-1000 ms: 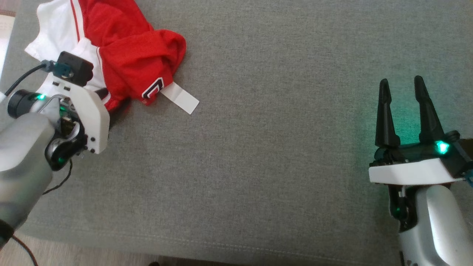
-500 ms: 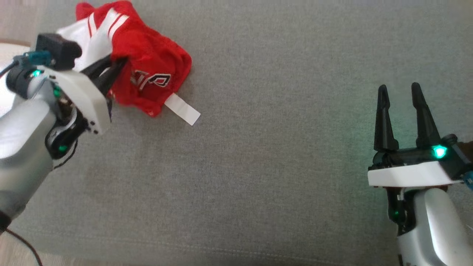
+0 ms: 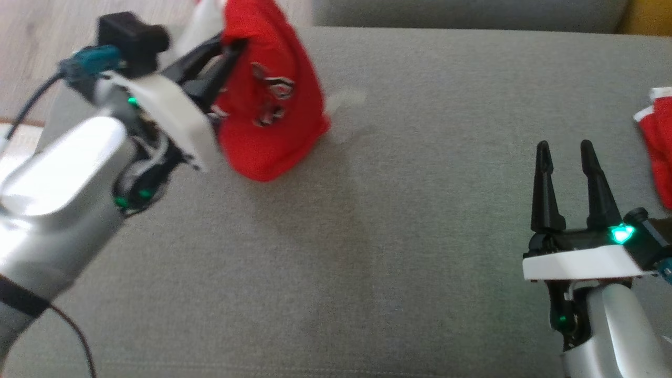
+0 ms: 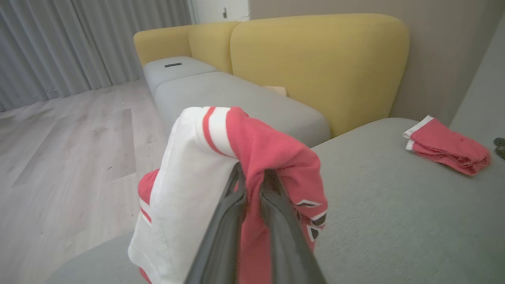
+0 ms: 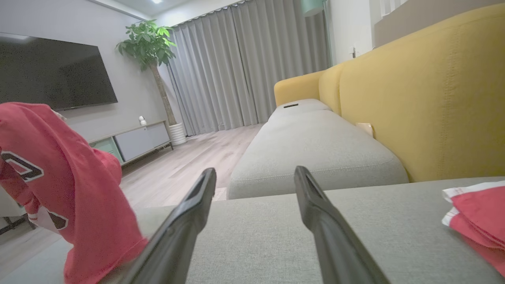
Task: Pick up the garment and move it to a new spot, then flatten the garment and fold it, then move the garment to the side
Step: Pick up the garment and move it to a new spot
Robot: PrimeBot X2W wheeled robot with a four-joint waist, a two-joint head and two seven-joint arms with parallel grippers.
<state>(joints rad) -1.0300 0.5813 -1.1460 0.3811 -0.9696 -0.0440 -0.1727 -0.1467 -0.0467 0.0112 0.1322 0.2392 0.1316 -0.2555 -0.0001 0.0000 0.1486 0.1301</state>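
Red-white garment [image 3: 273, 126] pinched in left gripper [image 3: 229, 46] jaws, hanging, maybe clear of cushion [image 3: 394, 236]; right gripper [image 3: 564, 144] jaws apart.

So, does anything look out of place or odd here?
Nothing is damaged or spilled. The garment hangs bunched from the shut left gripper over the grey cushion, as expected mid-carry. A second red garment lies folded far to the right, and the right gripper is open and empty.

Silver-grey forearms [image 3: 58, 173] end in white wrist plates [image 3: 583, 262] bearing green lights [image 3: 622, 233]; the left hand [image 3: 228, 47] and right hand [image 3: 564, 144] each have two tapering black fingers [image 3: 546, 194], the left wrist carrying a black camera block [image 3: 131, 39], teal connector [image 3: 97, 55] and dark cable [image 3: 39, 92].
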